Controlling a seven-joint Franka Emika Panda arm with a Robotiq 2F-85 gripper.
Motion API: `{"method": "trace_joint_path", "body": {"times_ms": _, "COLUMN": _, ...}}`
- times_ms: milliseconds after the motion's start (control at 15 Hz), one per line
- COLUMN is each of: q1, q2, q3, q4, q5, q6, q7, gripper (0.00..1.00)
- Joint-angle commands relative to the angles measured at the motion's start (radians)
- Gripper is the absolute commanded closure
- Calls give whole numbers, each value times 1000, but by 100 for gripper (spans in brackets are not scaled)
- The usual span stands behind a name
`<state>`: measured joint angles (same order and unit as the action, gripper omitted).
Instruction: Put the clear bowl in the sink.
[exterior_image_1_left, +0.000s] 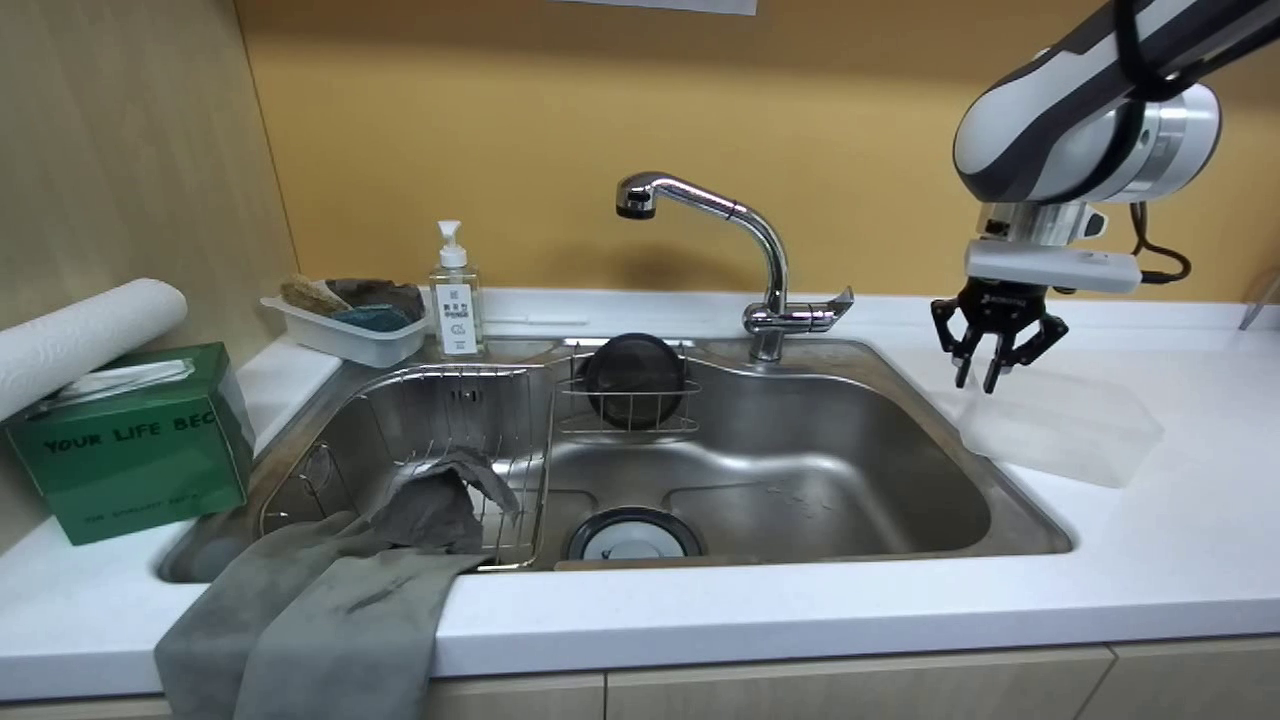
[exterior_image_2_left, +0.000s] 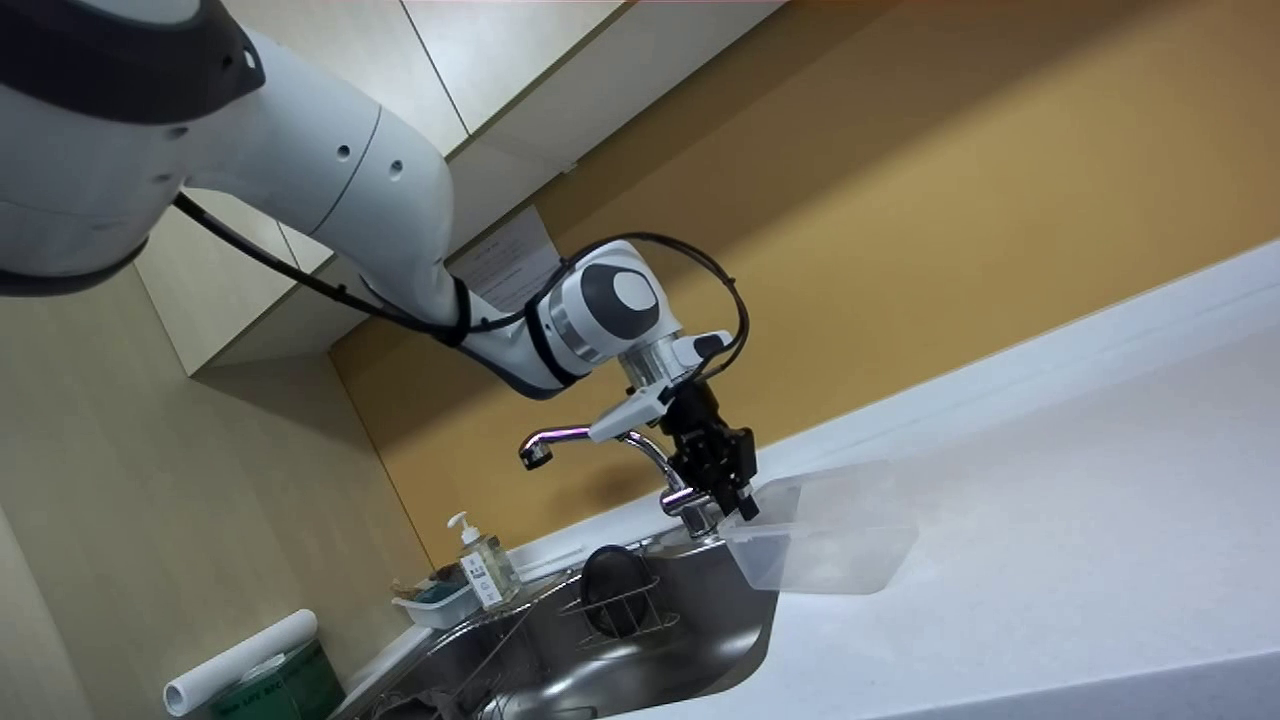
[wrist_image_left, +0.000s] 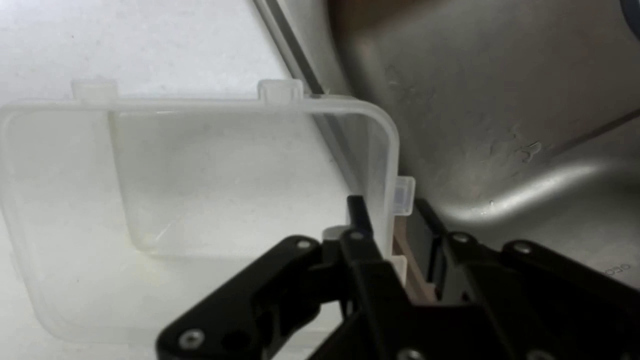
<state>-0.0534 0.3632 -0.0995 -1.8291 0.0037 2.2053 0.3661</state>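
Observation:
The clear bowl (exterior_image_1_left: 1070, 430) is a transparent plastic container with rounded corners and small tabs on its rim. It rests on the white counter beside the sink (exterior_image_1_left: 850, 480), in both exterior views (exterior_image_2_left: 840, 555). In the wrist view the bowl (wrist_image_left: 215, 175) has one corner over the steel sink's (wrist_image_left: 500, 125) edge. My gripper (exterior_image_1_left: 977, 378) is over the bowl's sink-side rim, also in an exterior view (exterior_image_2_left: 746, 507). In the wrist view its fingers (wrist_image_left: 391, 205) are apart, one inside the bowl and one outside, with the wall between them. A gap shows between the wall and the outer finger.
A chrome faucet (exterior_image_1_left: 770, 250) stands behind the sink. A round dark object (exterior_image_1_left: 635, 380) sits in a wire holder. A strainer (exterior_image_1_left: 635, 538), a wire rack (exterior_image_1_left: 530, 500) and grey cloths (exterior_image_1_left: 360, 600) are at the sink. A soap bottle (exterior_image_1_left: 458, 300), sponge tray (exterior_image_1_left: 350, 335) and green box (exterior_image_1_left: 140, 450) stand left.

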Motion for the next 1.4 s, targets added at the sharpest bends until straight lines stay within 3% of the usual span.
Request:
{"method": "trace_joint_path", "body": {"times_ms": 0, "q1": 1, "q2": 10, "q3": -5, "q4": 25, "q5": 13, "q6": -5, "q7": -14, "gripper": 99}}
{"method": "trace_joint_path", "body": {"times_ms": 400, "q1": 15, "q2": -25, "q3": -7, "q4": 0, "q5": -17, "q6": 18, "q7": -28, "gripper": 96}}
{"method": "trace_joint_path", "body": {"times_ms": 733, "q1": 76, "q2": -109, "q3": -11, "q4": -46, "q5": -170, "q6": 32, "q7": -3, "gripper": 96}}
{"method": "trace_joint_path", "body": {"times_ms": 1067, "q1": 149, "q2": -167, "q3": 46, "q4": -93, "q5": -296, "q6": 11, "q7": -35, "gripper": 96}}
{"method": "trace_joint_path", "body": {"times_ms": 1333, "q1": 189, "q2": -158, "q3": 117, "q4": -109, "q5": -296, "q6": -1, "q7": -116, "gripper": 96}}
